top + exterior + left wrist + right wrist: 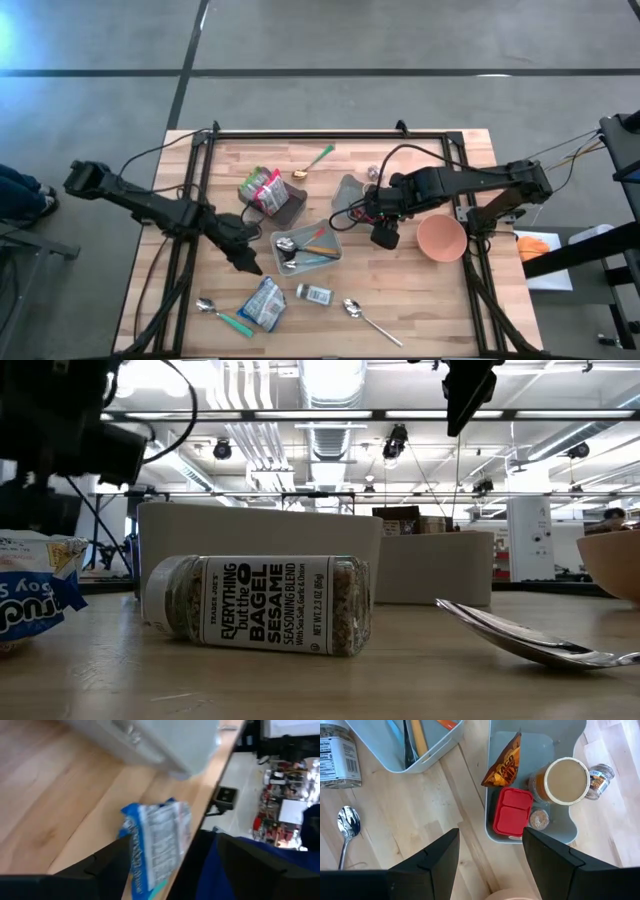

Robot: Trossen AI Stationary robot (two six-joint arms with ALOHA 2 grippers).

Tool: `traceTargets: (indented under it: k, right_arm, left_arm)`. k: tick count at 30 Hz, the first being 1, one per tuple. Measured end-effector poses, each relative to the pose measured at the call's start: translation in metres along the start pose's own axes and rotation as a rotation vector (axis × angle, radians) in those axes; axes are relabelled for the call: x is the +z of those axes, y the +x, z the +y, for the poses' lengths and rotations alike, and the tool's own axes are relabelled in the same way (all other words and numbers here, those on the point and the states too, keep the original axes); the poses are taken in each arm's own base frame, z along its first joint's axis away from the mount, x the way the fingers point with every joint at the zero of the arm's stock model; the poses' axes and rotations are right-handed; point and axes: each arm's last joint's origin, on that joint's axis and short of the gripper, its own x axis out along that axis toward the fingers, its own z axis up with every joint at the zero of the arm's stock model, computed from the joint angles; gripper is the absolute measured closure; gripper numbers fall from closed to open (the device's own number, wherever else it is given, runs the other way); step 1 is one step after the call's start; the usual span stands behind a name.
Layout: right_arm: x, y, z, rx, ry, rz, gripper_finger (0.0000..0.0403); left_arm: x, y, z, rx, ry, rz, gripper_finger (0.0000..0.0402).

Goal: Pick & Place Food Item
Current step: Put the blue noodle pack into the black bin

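A blue-and-white snack bag (263, 303) lies flat on the wooden table near its front edge; it also shows in the low view (35, 595). My left gripper (245, 262) hangs low just beyond the bag's far-left end, slanting down toward it. In the left wrist view the bag (157, 845) lies ahead between my open fingers (172, 840), apart from them. My right gripper (385, 237) hovers open and empty (490, 832) above the table, between a grey tray and a pink bowl.
A seasoning jar (314, 294) lies on its side right of the bag. Spoons (210, 308) (358, 312) lie near the front edge. One grey tray (308, 248) holds utensils, and another (540, 785) holds snacks and jars. At right stands a pink bowl (441, 238). Snack packs (262, 190) lie farther back.
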Motion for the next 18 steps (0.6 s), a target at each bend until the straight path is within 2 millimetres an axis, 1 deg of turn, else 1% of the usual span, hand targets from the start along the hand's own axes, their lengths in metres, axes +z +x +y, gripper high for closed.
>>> traceTargets:
  k: [3, 8, 18]
  right_arm:
    - [0.000, 0.000, 0.000, 0.000, -0.001, 0.000, 0.0188]
    - [0.000, 0.000, 0.000, 0.001, 0.000, 0.000, 0.0188]
    - [0.000, 0.000, 0.000, 0.001, 0.001, 0.000, 0.0188]
  left_arm:
    - [-0.005, 0.003, 0.007, 0.032, -0.045, -0.013, 0.0116]
    - [-0.004, 0.008, 0.013, 0.070, -0.096, -0.033, 0.0116]
    - [0.001, 0.035, 0.013, 0.123, -0.107, 0.046, 0.0116]
